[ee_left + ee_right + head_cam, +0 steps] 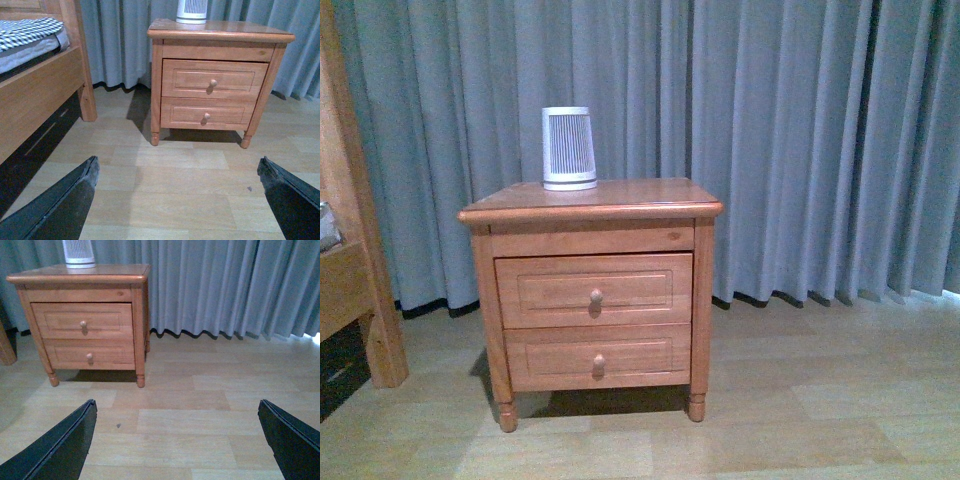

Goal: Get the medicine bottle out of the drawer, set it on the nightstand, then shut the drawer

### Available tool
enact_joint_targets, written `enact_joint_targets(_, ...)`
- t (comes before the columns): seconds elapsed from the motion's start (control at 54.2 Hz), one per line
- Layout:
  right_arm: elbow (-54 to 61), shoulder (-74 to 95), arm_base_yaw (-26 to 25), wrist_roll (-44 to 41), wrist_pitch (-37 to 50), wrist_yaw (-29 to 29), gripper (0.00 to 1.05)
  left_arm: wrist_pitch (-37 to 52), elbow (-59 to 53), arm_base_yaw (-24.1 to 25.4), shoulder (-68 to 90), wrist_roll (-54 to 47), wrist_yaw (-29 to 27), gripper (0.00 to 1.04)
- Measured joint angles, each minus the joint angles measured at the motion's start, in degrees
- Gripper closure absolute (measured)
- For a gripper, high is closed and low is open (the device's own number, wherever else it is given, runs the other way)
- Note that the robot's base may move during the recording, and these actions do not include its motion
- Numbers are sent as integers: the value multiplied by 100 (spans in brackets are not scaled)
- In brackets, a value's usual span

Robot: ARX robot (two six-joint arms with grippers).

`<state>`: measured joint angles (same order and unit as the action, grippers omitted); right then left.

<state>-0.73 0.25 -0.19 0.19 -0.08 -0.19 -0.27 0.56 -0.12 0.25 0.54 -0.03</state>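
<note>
Left gripper (177,167): fingers spread wide, nothing held, above the wood floor (175,190), well apart from the nightstand (240,27).
Right gripper (176,407): also wide open and empty above the wood floor.
Nightstand: stands before a grey curtain (800,140), near a bed frame (350,280).
Upper drawer (545,290): shut flush.
Medicine bottle: cannot tell where; no view shows inside the drawer.
Ribbed white device (569,148): upright on the nightstand top.

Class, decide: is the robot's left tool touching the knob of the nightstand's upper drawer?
Apart. In the left wrist view the left tool hangs open, with bare floor plainly between it and the knob of the drawer.
</note>
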Motion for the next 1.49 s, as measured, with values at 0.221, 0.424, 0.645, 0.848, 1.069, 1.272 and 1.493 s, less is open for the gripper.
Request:
enact_joint_targets(0.221,0,0,0,0,0,2,7,0,0,0,0,0,0,7)
enact_joint_targets(0.424,0,0,0,0,0,2,7,0,0,0,0,0,0,7)
enact_joint_targets(0.645,0,0,0,0,0,0,7,0,0,-2,0,0,0,7)
enact_joint_targets(0.848,0,0,0,0,0,4,7,-763,372,96,520,199,654,7)
enact_joint_targets(1.069,0,0,0,0,0,2,7,1469,2430,-601,4214,433,599,7)
enact_joint_targets(1.272,0,0,0,0,0,2,7,2983,4450,-1421,8214,452,33,7)
enact_joint_targets(1.493,0,0,0,0,0,4,7,3383,5558,-2011,10275,675,-651,7)
